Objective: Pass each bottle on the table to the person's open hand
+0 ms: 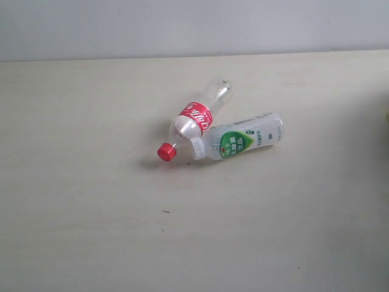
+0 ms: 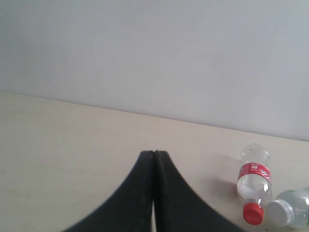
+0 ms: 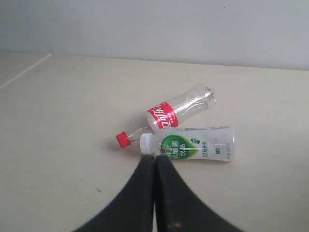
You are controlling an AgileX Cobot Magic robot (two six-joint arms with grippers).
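Two bottles lie on their sides on the pale table [image 1: 91,213], touching near their necks. The clear one with red label and red cap [image 1: 194,120] lies beside the clear one with green-white label and white cap [image 1: 240,141]. Both also show in the right wrist view, red-labelled bottle [image 3: 166,115] and green-white bottle [image 3: 193,145], just beyond my shut right gripper [image 3: 155,157]. In the left wrist view my left gripper [image 2: 154,153] is shut and empty, with the red-labelled bottle [image 2: 253,183] off to one side. The yellow-wrapped bottle, the floral-label bottle and the person's hand are out of view. Neither gripper shows in the exterior view.
A plain pale wall [image 1: 194,27] rises behind the table's far edge. A small dark speck [image 1: 165,212] marks the table in front of the bottles. A table edge line [image 3: 26,70] runs at one corner in the right wrist view.
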